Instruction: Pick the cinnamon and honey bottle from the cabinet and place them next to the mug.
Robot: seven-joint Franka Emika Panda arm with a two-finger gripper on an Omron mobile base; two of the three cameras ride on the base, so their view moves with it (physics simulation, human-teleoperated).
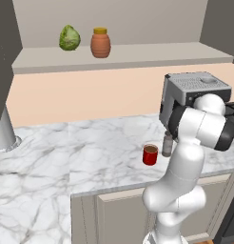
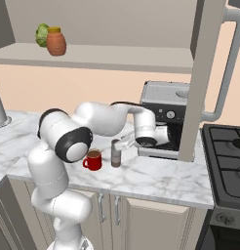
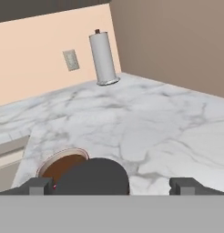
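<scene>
The cinnamon (image 2: 115, 153) stands upright on the marble counter (image 2: 156, 178), just right of the red mug (image 2: 93, 159). My gripper (image 2: 123, 142) is beside the shaker's top, jaws open. In the hand view the cinnamon's dark cap (image 3: 98, 175) sits between the two fingertips (image 3: 38, 185) with a gap only on the right side, and the mug (image 3: 63, 163) shows its brown inside beside it. From the left base view the cinnamon (image 1: 167, 144) and mug (image 1: 150, 155) are beside my arm. The honey bottle (image 1: 100, 43) stands on the cabinet shelf (image 1: 138, 55), far up and left.
A green cabbage (image 1: 69, 38) sits left of the honey bottle. A grey coffee machine (image 2: 163, 117) stands close behind the gripper. A tall panel with a handle (image 2: 202, 78) and a stove (image 2: 229, 146) lie to the right. A paper towel roll (image 3: 102, 57) stands in the far corner.
</scene>
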